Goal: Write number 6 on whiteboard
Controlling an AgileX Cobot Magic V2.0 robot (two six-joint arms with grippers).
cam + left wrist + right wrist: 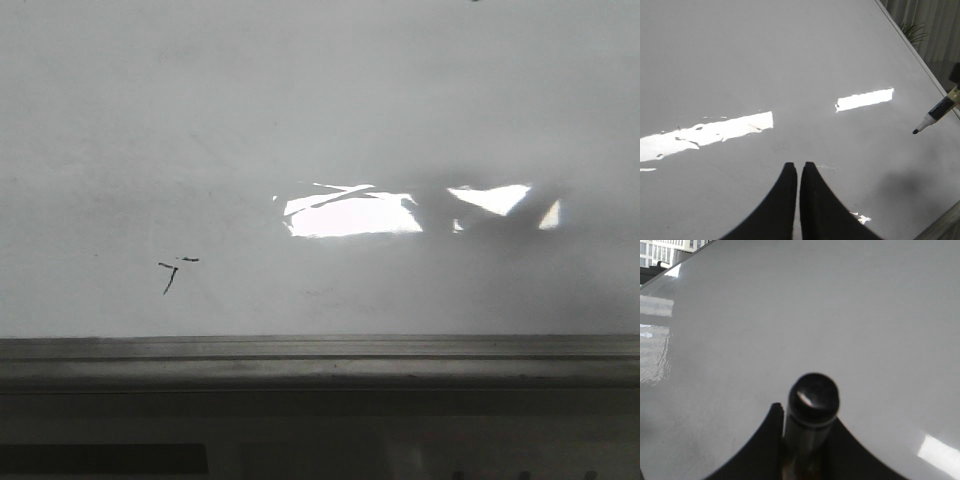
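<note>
Only from the left wrist, marker [936, 114] tip shows above whiteboard [790, 65]

A dim, grey, grainy cast is seen in the front view, where the whiteboard [300, 120] is broken by blown-out white glare patches near its middle (crossed by dark reflected shapes). In the left wrist view, two bright glare bars and a soft shadow toward the board's ledge edge are shown. The marker [812, 410] in the right wrist view is blurred.
</note>
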